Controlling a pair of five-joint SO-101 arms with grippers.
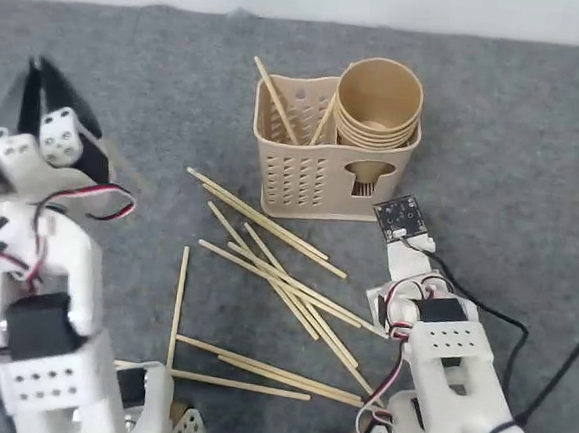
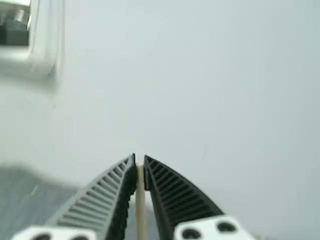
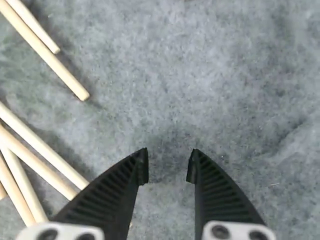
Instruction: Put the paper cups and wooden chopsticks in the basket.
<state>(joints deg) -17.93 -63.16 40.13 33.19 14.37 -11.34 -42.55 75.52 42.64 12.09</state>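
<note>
Bench covered in grey felt-like mat; back edge meets pale wall; tan perforated basket upright on mat, near middle of back edge; loose wooden chopsticks scattered on mat in front of basket, spreading toward front edge, several crossing one another; single chopstick apart from pile on left-edge side, running roughly front to back; black cable on mat toward front right corner.
</note>
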